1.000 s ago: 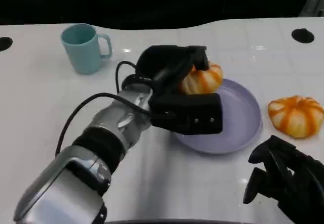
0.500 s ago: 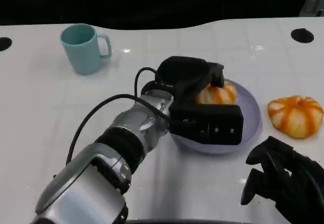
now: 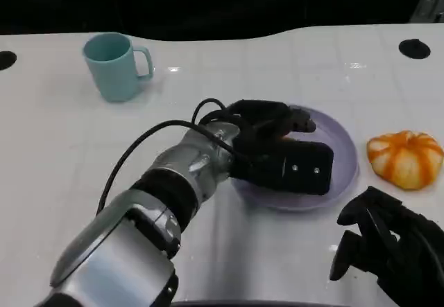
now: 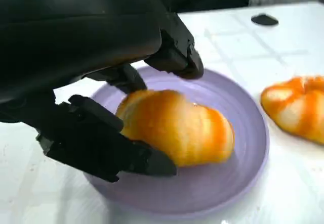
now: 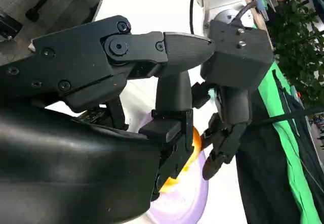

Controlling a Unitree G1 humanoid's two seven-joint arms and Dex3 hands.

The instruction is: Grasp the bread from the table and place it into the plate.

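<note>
While the left hand [image 3: 277, 144] lets go of the bread [image 4: 177, 128] on the plate [image 3: 340, 141], the right hand [image 3: 385, 251], at five o'clock, curls its fingers on nothing.

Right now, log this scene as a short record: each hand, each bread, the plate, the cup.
left hand: over the plate, fingers opening around a bread
first bread: resting on the plate
plate: purple, centre of the table
second bread: on the table, to the right of the plate
right hand: low at the near right, holding nothing
cup: teal, upright, far left
</note>
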